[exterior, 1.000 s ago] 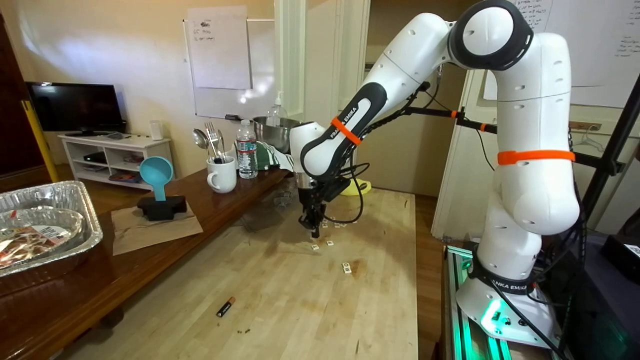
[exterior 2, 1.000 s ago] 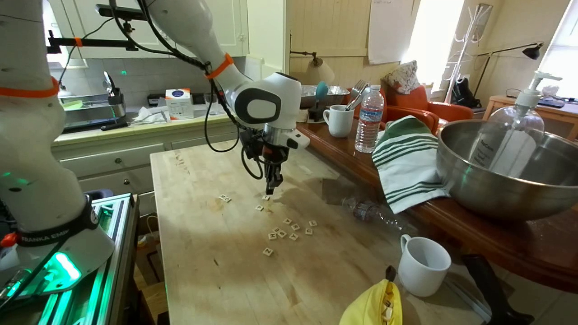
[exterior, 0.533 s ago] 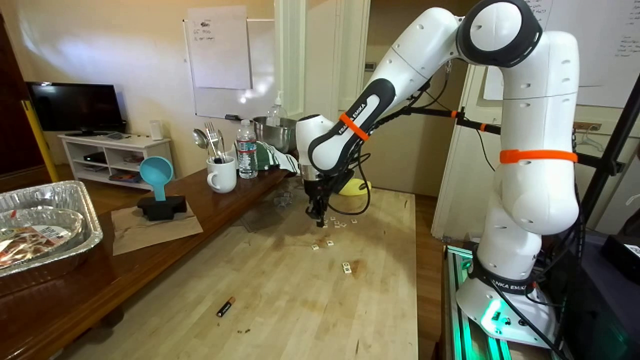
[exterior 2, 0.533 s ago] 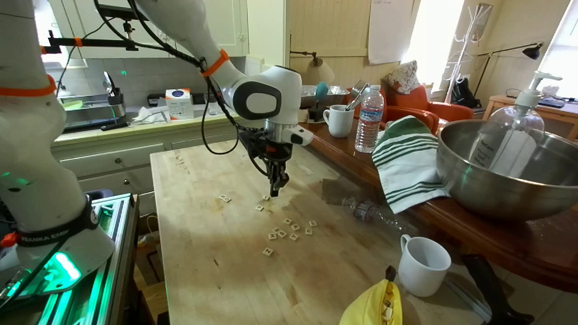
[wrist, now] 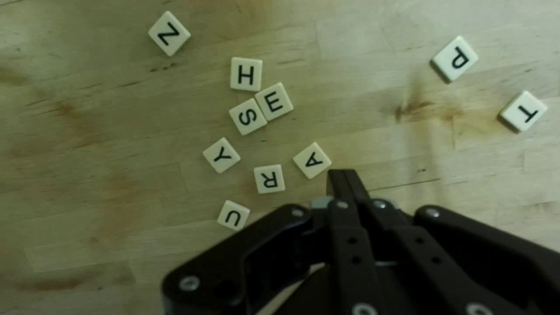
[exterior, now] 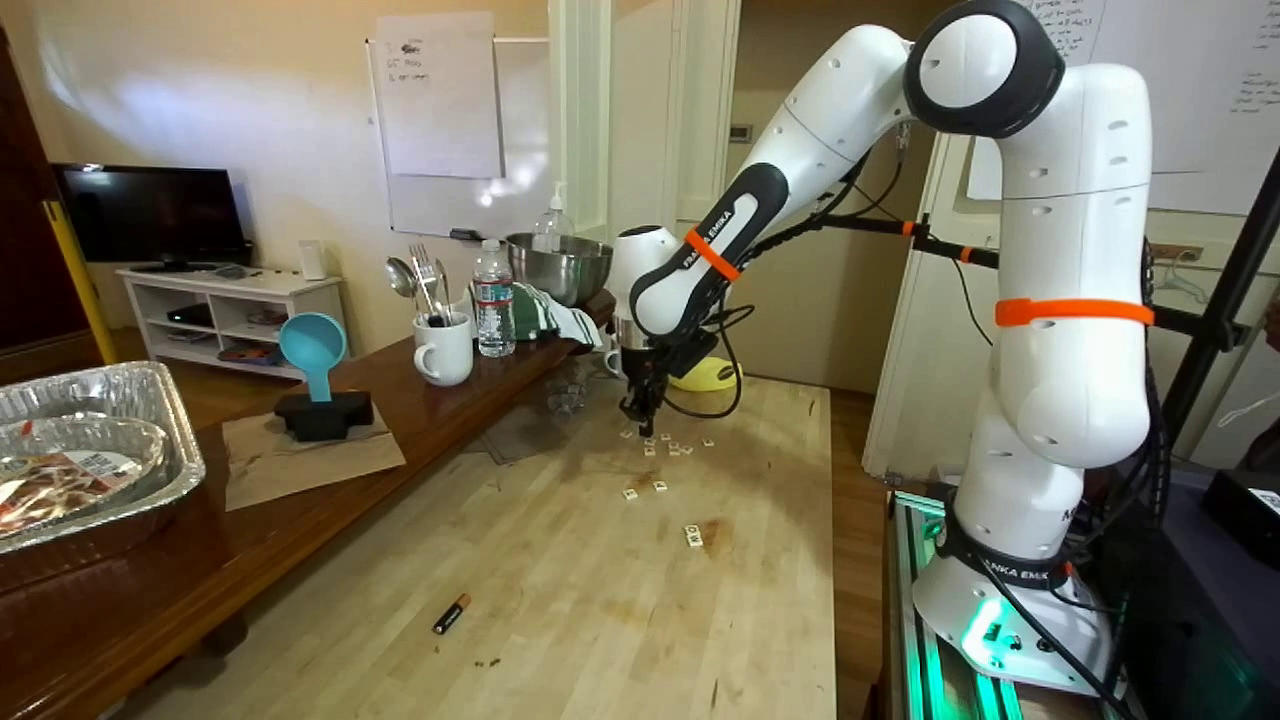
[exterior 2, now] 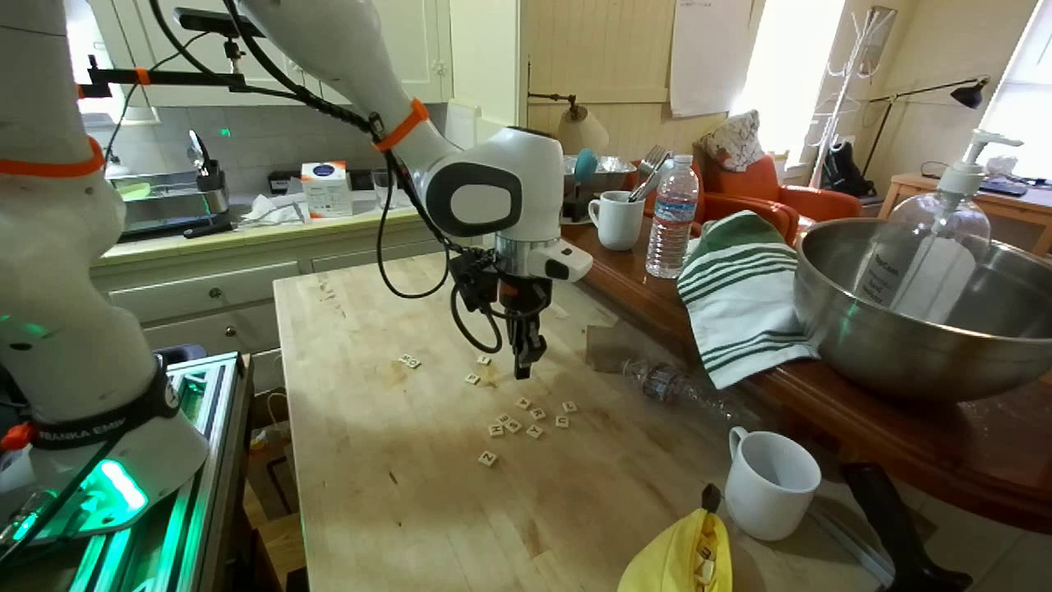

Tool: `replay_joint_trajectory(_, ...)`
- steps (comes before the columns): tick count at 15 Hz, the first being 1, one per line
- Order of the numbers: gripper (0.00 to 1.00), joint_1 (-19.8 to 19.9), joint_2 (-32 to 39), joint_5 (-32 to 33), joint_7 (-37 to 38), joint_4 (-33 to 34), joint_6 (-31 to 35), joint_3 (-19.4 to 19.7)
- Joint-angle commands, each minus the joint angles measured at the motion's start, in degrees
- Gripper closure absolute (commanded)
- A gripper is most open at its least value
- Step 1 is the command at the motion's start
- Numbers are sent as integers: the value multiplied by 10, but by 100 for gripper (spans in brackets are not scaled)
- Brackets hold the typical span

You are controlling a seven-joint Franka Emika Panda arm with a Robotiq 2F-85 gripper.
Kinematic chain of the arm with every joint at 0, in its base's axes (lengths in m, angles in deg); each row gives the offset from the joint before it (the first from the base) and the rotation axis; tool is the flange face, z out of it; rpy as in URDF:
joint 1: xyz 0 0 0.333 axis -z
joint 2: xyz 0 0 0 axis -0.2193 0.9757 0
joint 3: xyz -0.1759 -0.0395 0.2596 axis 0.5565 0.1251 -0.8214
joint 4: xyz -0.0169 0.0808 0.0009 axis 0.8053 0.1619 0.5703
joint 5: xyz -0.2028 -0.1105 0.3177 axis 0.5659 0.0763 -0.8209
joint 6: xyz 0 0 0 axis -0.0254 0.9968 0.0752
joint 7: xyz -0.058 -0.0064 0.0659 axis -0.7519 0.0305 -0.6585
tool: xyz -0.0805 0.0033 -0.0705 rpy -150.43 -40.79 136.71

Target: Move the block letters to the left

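Hovering, with pincer [wrist: 343, 172] clenched, above block letters [wrist: 248, 116] on the tabletop [exterior 2: 394, 526].
In the wrist view, showing letter A [wrist: 312, 160] nearest, between nine and ten o'clock, most others from eight to eleven, letter P [wrist: 455, 59] and letter T [wrist: 523, 111] from one to three.

Orange bands [exterior: 1074, 312] ring the white arm [exterior: 1078, 225] — the pincer [wrist: 343, 172] is black.

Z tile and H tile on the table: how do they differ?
The Z tile lies on its own; the H tile lies close to the E tile. In the wrist view, the Z tile is turned like a diamond, while the H tile sits nearly straight. Both are pale squares, letter side up.
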Motion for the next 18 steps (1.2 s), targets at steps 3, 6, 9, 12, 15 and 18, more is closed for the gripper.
replay_joint_trajectory(3, 99, 4, 13, 0, 1, 2, 18, 7)
replay_joint_trajectory(6, 99, 5, 23, 0, 1, 5, 18, 9)
replay_joint_trajectory(9, 100, 6, 29, 2, 3, 6, 23, 10)
replay_joint_trajectory(12, 100, 11, 44, -6, -2, 12, 37, 9)
replay_joint_trajectory(15, 100, 13, 53, -6, -1, 14, 50, 11)
replay_joint_trajectory(18, 100, 13, 63, 1, -2, 17, 60, 14)
